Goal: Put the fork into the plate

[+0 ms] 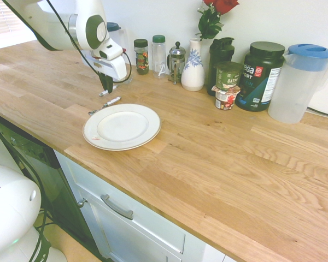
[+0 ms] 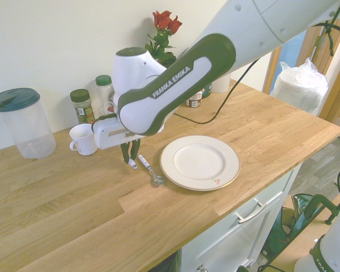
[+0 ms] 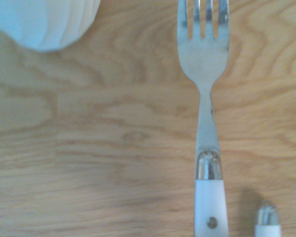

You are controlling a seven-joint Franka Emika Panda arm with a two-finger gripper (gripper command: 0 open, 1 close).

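The fork (image 3: 206, 98) is not in the plate yet, so the main part of your task is left to do. What looks done is the pick-up. The gripper (image 2: 129, 160) has its dark fingers drawn close together around the fork's white handle. In the first exterior view only a short bit of the fork (image 1: 104, 93) shows under the gripper (image 1: 106, 86). It seems to hang just clear of the wooden counter (image 1: 218, 158), though you cannot be fully sure of that gap from these angles.

The fork's long axis lies roughly level. It runs from the counter's front edge towards the back wall, slightly on a slant. The tines lead towards the back, on the side of the white cup (image 2: 82, 139). The handle end points to the front edge.

A second white-handled utensil (image 1: 105, 105) lies flat on the counter just beside the fork, roughly parallel to it and between the fork and the plate. The gripper is not touching it.

The plate (image 1: 93, 134) sits near the front edge, close to the gripper, with nothing on it. You have yet to carry the fork across the second utensil, lower it over the plate's middle and let go.
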